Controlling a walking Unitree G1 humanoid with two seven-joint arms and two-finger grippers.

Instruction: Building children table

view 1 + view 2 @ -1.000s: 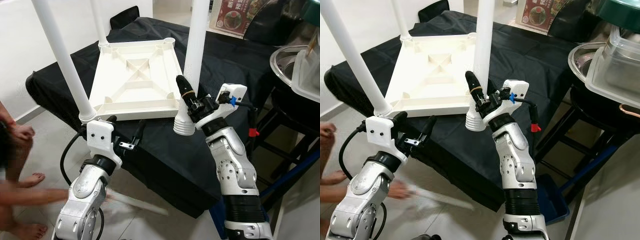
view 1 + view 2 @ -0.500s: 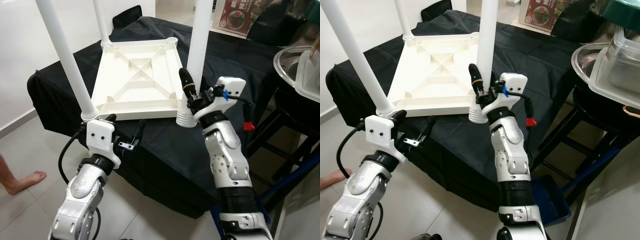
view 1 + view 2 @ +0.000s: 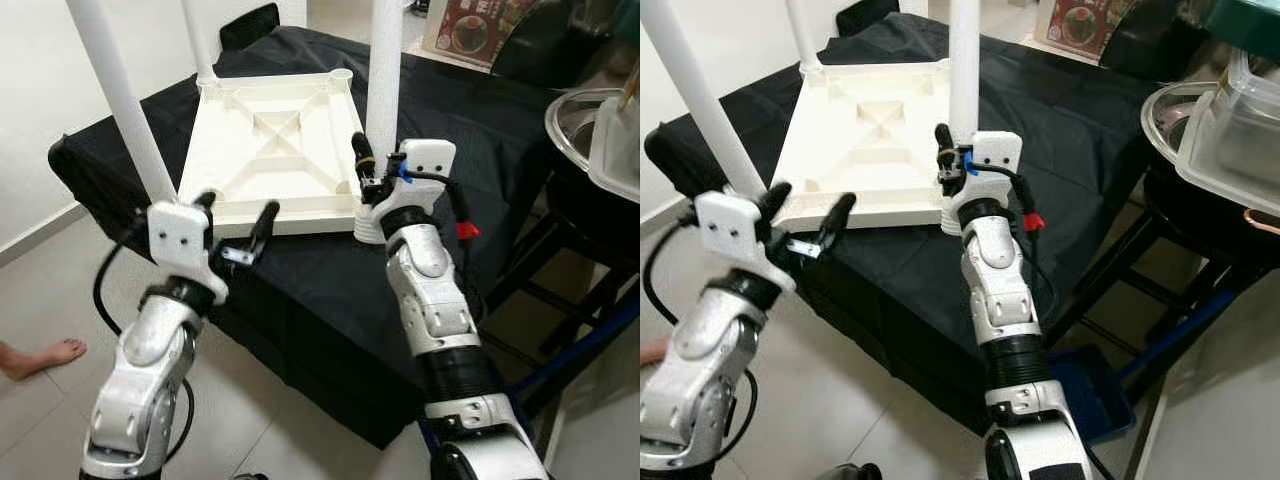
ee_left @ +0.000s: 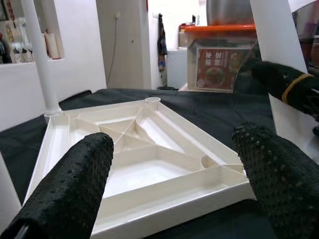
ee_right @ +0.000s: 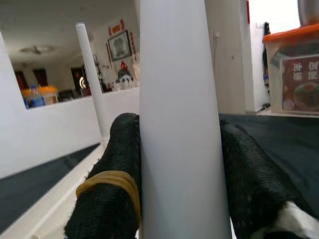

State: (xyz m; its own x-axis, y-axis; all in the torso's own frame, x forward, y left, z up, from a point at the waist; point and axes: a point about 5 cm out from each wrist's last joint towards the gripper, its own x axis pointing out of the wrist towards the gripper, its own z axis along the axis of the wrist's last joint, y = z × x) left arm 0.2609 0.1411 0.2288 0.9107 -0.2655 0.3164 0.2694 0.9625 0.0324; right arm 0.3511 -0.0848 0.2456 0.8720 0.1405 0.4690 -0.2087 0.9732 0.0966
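Tabletop (image 3: 275, 150), upside down on the black cloth (image 3: 480, 130) in the upper centre of the frame, has two legs seated at its left corners. Your right gripper (image 3: 368, 172) is clamped around the loose leg (image 3: 383, 70); keep it vertical and settle its ribbed foot squarely into the near-right corner socket. Your left gripper (image 3: 233, 212) hovers spread and empty. That socket is hidden behind the leg.

right end effector (image 3: 366, 178) raised forward, black fingers (image 5: 107, 189) clamped either side of white leg. left end effector (image 3: 236, 222) held forward, fingers spread, empty.
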